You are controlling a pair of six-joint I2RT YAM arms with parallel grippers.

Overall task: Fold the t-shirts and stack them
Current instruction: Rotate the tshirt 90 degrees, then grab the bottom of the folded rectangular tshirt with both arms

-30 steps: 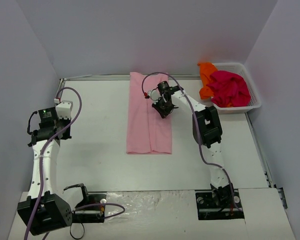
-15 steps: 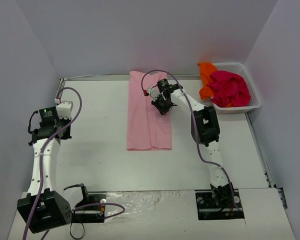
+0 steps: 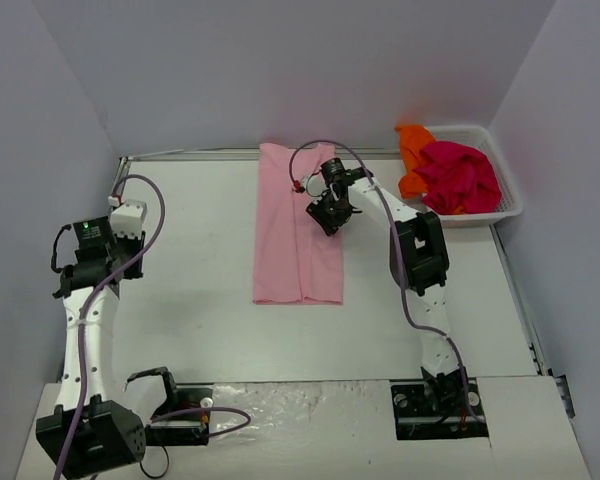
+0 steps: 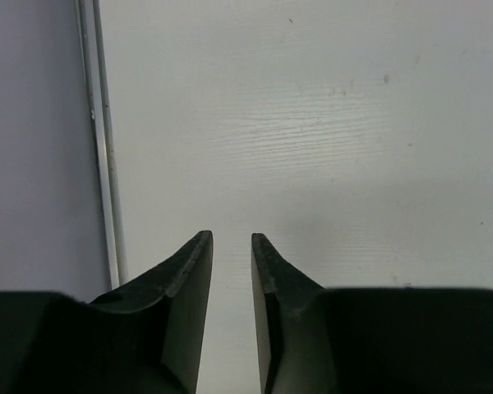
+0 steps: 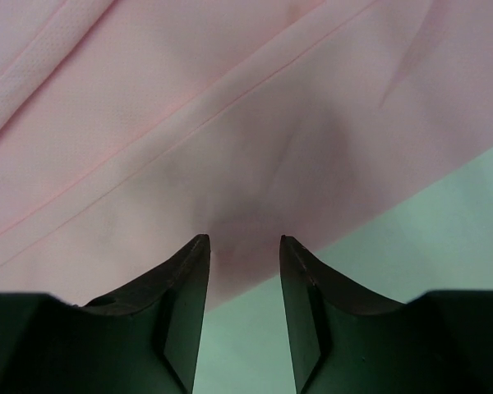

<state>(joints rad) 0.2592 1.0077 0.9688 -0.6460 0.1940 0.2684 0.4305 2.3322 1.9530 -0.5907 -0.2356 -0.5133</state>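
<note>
1. Here's the pink t-shirt [image 3: 298, 235], lying flat on the table [image 3: 200, 300] as one long narrow strip that runs from the far edge down toward the middle.
2. The right gripper [image 3: 327, 220] is out over the far part of that strip, on its right-hand side, with the arm stretched across from its base.
3. From the right wrist, the right gripper [image 5: 244, 240] has its two fingers standing apart with nothing pinched between them. Pink t-shirt [image 5: 230, 123] fills most of the view, a seam line crossing it at a slant.
4. The cloth's edge runs diagonally right under the fingertips, and bare table [image 5: 444, 222] shows past it at the lower right. I cannot tell whether the tips touch the fabric.
5. Over to the left gripper [image 3: 123, 205] — it is well apart from the shirt, near the far left corner.
6. From the left wrist, the left gripper [image 4: 232, 236] has its fingers parted by a narrow gap, holding nothing. Only bare table [image 4: 312, 123] lies below, with a metal rail [image 4: 103, 164] along the wall.
7. At far right, the white basket [image 3: 508, 205] holds the magenta-red t-shirt [image 3: 460, 178] in a bunched heap — the orange t-shirt [image 3: 413, 150] spills over its left rim.
</note>
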